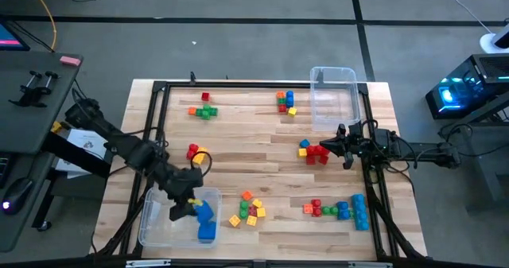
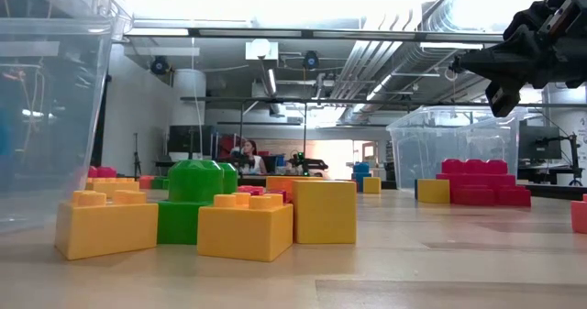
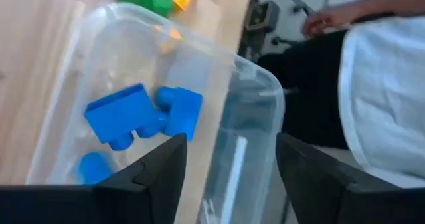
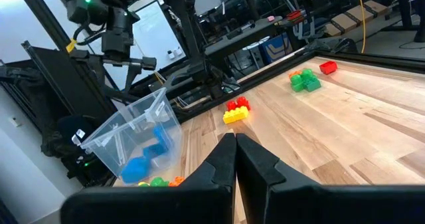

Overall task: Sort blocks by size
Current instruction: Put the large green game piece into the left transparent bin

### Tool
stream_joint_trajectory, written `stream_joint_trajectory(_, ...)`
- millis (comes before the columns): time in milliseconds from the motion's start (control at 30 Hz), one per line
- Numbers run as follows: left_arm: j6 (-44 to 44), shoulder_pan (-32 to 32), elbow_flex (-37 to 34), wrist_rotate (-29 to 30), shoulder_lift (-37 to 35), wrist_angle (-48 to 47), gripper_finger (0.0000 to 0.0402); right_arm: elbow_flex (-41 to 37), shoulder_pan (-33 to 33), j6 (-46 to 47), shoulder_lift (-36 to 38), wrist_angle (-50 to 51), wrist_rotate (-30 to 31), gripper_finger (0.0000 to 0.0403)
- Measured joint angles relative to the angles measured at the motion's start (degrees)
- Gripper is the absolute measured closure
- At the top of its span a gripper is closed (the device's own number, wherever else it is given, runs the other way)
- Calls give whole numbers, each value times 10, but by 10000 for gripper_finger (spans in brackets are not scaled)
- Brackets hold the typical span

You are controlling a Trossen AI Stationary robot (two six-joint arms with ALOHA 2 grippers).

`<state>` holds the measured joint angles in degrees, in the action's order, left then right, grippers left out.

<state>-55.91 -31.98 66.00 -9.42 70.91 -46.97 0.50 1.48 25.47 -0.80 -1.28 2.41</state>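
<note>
Left pincer (image 1: 184,207) open, empty, above the near-left bin (image 1: 151,228); nearest loose blocks (image 1: 248,209) lie toward 3 o'clock. Right pincer (image 1: 343,146) shut, empty.

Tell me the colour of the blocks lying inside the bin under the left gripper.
Blue blocks; the left wrist view shows them best.

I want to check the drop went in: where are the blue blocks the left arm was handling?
The blue blocks lie inside the clear bin at the table's near-left corner in the high view, directly under the open left gripper.
</note>
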Motion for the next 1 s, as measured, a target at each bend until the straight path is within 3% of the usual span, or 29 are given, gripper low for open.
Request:
stream_joint_trajectory(100,47,53,1,-29,-17,-2,174,0,0,0,0,0,0,398)
stream_joint_trajectory(167,101,111,13,-4,-30,-19,173,0,0,0,0,0,0,398)
stream_joint_trajectory(267,195,234,38,77,-42,-24,175,0,0,0,0,0,0,398)
stream_joint_trajectory(367,262,398,49,102,-21,-16,178,0,0,0,0,0,0,398)
stream_joint_trajectory(533,358,643,48,126,116,-34,191,0,0,0,0,0,0,398)
stream_joint_trajectory(633,293,738,51,100,213,-86,198,0,0,0,0,0,0,398)
stream_joint_trajectory(733,254,779,42,65,266,-134,199,0,0,0,0,0,0,398)
stream_joint_trajectory(1000,226,737,11,156,281,-73,199,0,0,0,0,0,0,398)
